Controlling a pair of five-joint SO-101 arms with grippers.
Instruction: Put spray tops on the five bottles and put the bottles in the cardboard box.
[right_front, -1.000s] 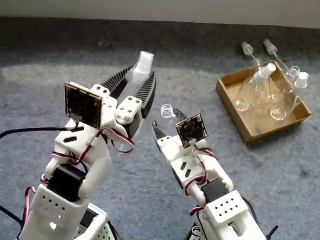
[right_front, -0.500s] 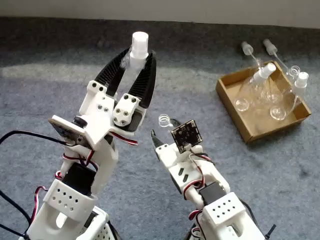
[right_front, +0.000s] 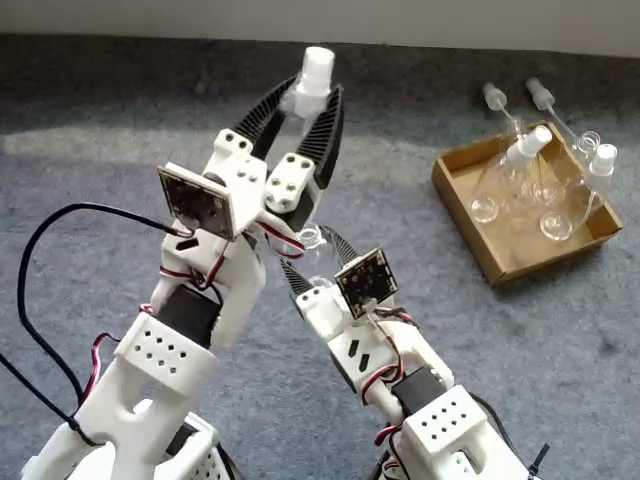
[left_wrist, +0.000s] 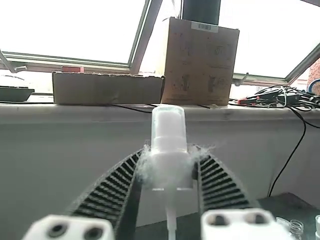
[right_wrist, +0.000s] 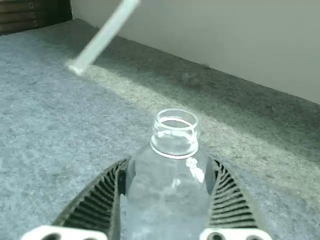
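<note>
L gripper (right_front: 308, 102) clamps a spray top (right_front: 316, 70) w/ dip tube (right_wrist: 100, 37) slanting down, tip off to one side of the open neck of the bottle (right_front: 311, 238) pinched in R gripper (right_front: 312, 252), well apart from the cardboard box (right_front: 455, 200).

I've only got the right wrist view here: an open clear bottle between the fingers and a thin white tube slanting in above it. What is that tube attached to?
Observer: The tube hangs from a spray top clamped in the left gripper.
Operator: What's in the box?
Observer: The cardboard box holds at least two capped bottles.
Operator: Any tops left?
Observer: Two loose spray tops lie just beyond the box.
</note>
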